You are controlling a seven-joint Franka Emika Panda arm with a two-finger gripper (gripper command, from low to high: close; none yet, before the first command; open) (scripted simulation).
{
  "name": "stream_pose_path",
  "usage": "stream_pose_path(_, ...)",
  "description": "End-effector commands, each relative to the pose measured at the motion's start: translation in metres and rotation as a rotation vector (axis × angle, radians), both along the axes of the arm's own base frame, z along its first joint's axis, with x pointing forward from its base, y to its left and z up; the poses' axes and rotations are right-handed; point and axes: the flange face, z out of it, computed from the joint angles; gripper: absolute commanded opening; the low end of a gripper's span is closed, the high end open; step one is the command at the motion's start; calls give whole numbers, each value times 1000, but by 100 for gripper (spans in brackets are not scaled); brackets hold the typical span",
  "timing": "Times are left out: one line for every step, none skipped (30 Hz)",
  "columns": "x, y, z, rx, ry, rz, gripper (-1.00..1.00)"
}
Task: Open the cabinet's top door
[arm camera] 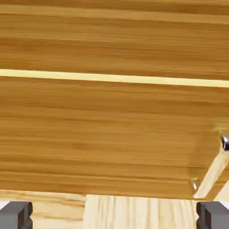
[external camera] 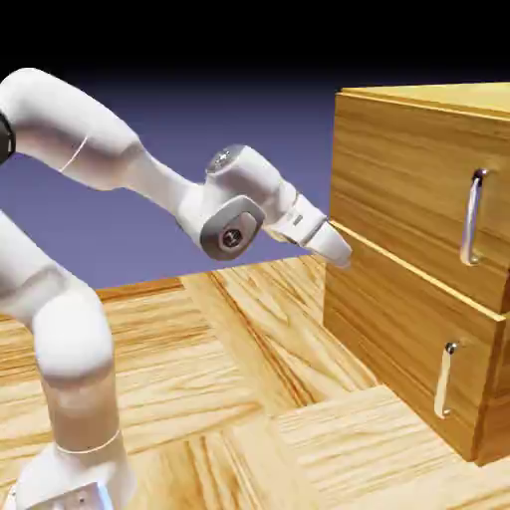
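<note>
We observe a large boxy cabinet of light-brown wood grain (external camera: pixel 398 284), standing on a pale wood-parquet floor (external camera: pixel 234 398), which bears its weight. Its top door, the upper wood-grain panel (external camera: pixel 403 169), lies flush, closed, above a pale seam. The lower wood-grain panel (external camera: pixel 398 329) is likewise closed.

The white jointed arm (external camera: pixel 159 184) reaches toward the cabinet front. Its end effector (arm camera: pixel 114 215) is released: two small grey fingertips stand wide apart in the hand view, nothing between them. We cannot tell whether it touches the front.

The long silver bar handle (external camera: pixel 471 217) stands upright near the top door's far edge, fixed at both ends. The shorter silver handle (external camera: pixel 444 381) is on the lower panel, near the same edge.

We judge the task at its approach; the end effector must rise and shift toward the upper handle. Risk: taking the lower handle instead.
</note>
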Motion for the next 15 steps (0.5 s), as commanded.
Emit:
stream_pose_path(0,2,8,-3,-16,8,100)
stream_pose_path(1,4,15,-5,-32,16,100)
stream_pose_path(1,6,22,-7,-48,23,100)
stream_pose_path(1,8,29,-10,-64,30,100)
stream_pose_path(1,10,37,-12,-79,36,100)
stream_pose_path(0,11,43,-14,-95,42,100)
stream_pose_path(0,12,50,-16,-111,48,100)
stream_pose_path(-1,13,57,-17,-127,53,100)
stream_pose_path(-1,14,63,-19,-143,58,100)
stream_pose_path(-2,15,69,-21,-159,63,100)
stream_pose_path(-3,15,76,-22,-175,67,100)
stream_pose_path(-4,15,81,-23,-191,71,100)
stream_pose_path(-5,15,87,-24,-206,74,100)
stream_pose_path(-6,15,93,-25,-222,77,100)
stream_pose_path(-7,14,98,-26,-238,80,100)
